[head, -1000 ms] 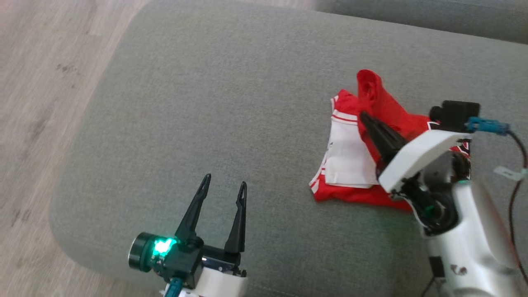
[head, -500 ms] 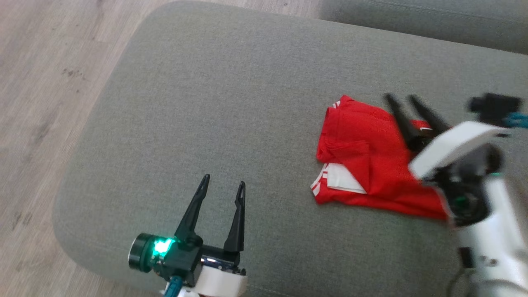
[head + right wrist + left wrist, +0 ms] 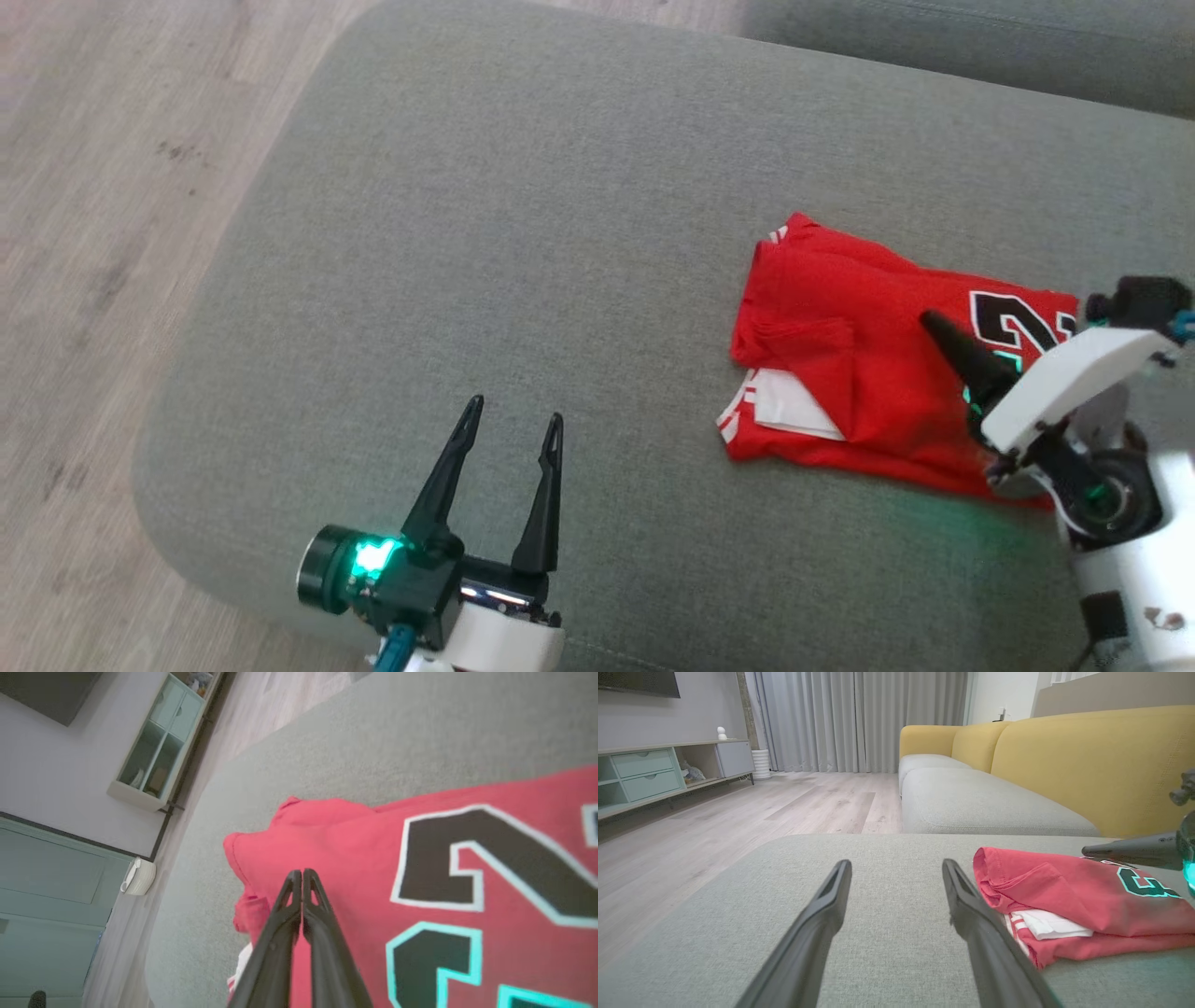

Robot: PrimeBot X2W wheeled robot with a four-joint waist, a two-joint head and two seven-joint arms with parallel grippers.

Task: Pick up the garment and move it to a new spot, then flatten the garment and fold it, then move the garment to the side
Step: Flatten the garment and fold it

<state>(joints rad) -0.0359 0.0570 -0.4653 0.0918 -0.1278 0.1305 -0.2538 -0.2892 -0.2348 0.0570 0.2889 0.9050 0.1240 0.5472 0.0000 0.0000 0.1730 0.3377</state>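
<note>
The garment is a red jersey with black numbers and a white inner layer, lying folded on the right part of the grey cushion. My right gripper hangs just over the jersey's middle, shut, with nothing between its fingers; the right wrist view shows its tips pressed together above the red cloth. Open and empty near the cushion's front edge, my left gripper is well left of the jersey. The left wrist view has the jersey just right of the open left gripper.
Wooden floor lies left of the cushion, whose rounded edge runs along the left and front. A second grey seat with yellow backrests stands beyond. A low cabinet lines the left wall.
A second ago my right gripper held a raised red flap; the flap now lies folded over the white part. The gripper opened, drew back to the right and has shut. The camera shifted slightly.
</note>
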